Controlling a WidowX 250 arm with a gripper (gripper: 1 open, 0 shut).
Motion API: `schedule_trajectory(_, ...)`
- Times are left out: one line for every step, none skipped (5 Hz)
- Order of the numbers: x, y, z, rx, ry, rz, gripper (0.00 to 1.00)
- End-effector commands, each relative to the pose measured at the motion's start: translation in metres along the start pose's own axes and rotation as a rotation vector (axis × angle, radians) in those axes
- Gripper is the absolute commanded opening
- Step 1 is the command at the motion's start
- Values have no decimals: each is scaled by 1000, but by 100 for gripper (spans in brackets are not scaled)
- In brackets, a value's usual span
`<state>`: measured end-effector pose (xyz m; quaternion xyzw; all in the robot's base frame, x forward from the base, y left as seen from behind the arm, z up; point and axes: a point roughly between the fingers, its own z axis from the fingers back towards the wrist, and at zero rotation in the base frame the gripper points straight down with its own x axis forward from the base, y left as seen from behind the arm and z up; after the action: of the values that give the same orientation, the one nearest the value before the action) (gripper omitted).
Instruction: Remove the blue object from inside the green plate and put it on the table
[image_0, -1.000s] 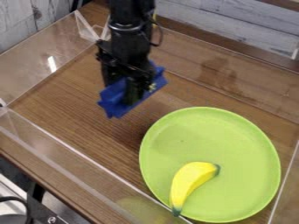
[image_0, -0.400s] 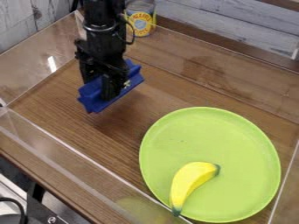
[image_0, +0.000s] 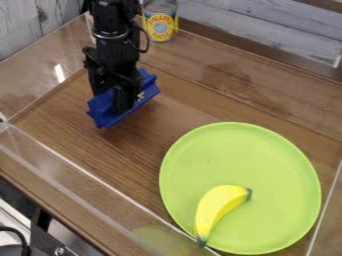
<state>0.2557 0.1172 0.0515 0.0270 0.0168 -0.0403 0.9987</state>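
Observation:
The blue object (image_0: 120, 104), a dark blue block, is held tilted just above the brown table (image_0: 94, 150) at centre left, with my gripper (image_0: 118, 98) shut on it from above. Its lower end looks close to the wood, but I cannot tell whether it touches. The green plate (image_0: 261, 160) lies at the right, well apart from the block, and holds only a yellow banana (image_0: 219, 209) near its front edge.
Clear acrylic walls (image_0: 54, 175) edge the table on the left, front and back. A yellow-labelled can (image_0: 162, 27) stands at the back behind the arm.
The arm carried the blue object leftward away from the plate over the last second, then slowed to almost still. The gripper stayed shut on it.

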Motion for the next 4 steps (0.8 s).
schedule_trajectory(9,11,11,32,-54,9,100)
schedule_trajectory(9,9,13,29,-60,9,100)
schedule_trajectory(8,6,15,24,-65,8,100)
schedule_trajectory(11,6,25,11,-86,7,100)
